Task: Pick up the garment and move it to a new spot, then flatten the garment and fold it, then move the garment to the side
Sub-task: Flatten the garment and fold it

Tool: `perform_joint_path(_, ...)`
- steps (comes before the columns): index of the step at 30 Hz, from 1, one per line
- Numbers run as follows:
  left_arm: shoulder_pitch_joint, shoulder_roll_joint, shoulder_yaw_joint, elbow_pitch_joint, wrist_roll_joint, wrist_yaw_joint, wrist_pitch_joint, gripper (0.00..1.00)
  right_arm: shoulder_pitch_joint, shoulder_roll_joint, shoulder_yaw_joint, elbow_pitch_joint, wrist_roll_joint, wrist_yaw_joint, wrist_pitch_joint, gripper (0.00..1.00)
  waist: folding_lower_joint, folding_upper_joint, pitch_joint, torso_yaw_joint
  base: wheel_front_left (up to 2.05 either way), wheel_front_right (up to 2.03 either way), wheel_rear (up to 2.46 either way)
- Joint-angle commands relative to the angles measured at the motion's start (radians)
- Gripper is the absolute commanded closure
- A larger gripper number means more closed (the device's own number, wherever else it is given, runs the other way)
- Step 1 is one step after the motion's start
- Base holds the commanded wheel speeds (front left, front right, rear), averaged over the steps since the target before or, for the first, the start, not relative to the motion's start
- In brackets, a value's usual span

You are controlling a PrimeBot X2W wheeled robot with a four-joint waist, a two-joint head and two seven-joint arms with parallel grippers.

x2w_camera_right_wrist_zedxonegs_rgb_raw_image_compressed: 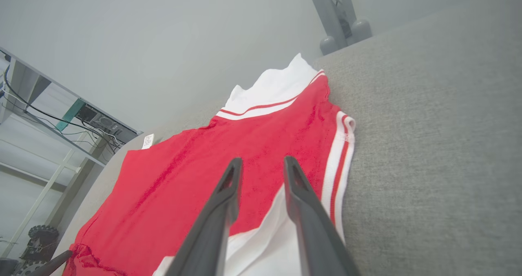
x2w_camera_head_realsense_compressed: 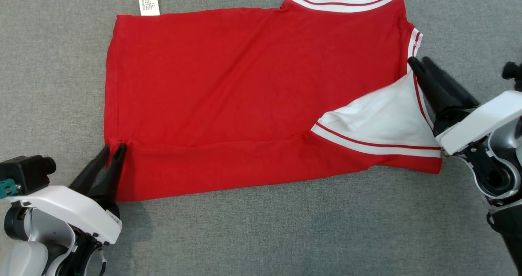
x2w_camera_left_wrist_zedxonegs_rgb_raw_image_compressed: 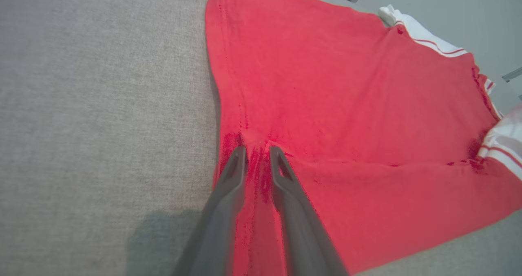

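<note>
**Red garment (x2w_camera_head_realsense_compressed: 244,88) part-folded, both grippers slack**

Grey upholstery (x2w_camera_head_realsense_compressed: 261,235) lies under everything. The garment is spread flat from the left gripper (x2w_camera_head_realsense_compressed: 114,147) across to the right gripper (x2w_camera_head_realsense_compressed: 419,60). Its near long edge looks turned over as a band (x2w_camera_head_realsense_compressed: 244,166) starting at the left tips. A white sleeve (x2w_camera_head_realsense_compressed: 383,121) is folded in just beside the right fingers. Left jaws stand narrowly parted at the hem corner and the right jaws wider; neither is clamped on cloth. Folding seems under way. The next move calls for fresh pinches on an edge.
</note>
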Motion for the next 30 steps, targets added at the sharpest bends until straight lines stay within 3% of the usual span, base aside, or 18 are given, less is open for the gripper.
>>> perform_joint_path(1,0.009,-0.017,0.014,-0.001,-0.009,-0.001,-0.029,0.00,0.002,-0.016,-0.004,0.013,-0.004,0.000,-0.058,0.00,0.0000,-0.0001,-0.006,0.001,0.00,0.00,0.00)
perform_joint_path(9,0.014,-0.112,0.064,-0.008,0.023,0.032,-0.215,0.00,0.074,-0.018,-0.067,0.030,-0.077,0.000,-0.300,0.00,0.0000,-0.0001,-0.037,0.005,0.00,0.00,0.00)
perform_joint_path(13,-0.016,-0.146,0.069,-0.002,0.095,0.064,-0.322,0.00,0.124,0.013,-0.135,0.014,-0.214,0.000,-0.394,0.00,0.0000,-0.0001,-0.054,0.000,0.00,0.00,0.00)
perform_joint_path(20,-0.056,-0.161,0.062,0.014,0.257,0.111,-0.421,0.00,0.230,0.116,-0.251,-0.081,-0.488,0.000,-0.424,0.00,0.0000,-0.0001,-0.089,-0.021,0.00,0.00,0.00)
perform_joint_path(23,-0.055,-0.158,0.070,0.032,0.307,0.103,-0.433,0.00,0.276,0.147,-0.277,-0.111,-0.574,0.000,-0.427,0.00,0.0000,-0.0001,-0.108,-0.027,0.00,0.00,0.00)
perform_joint_path(30,-0.034,-0.147,0.076,0.087,0.404,0.038,-0.438,0.00,0.356,0.182,-0.294,-0.133,-0.686,0.000,-0.425,0.00,0.0000,-0.0001,-0.138,-0.024,0.00,0.00,0.00)
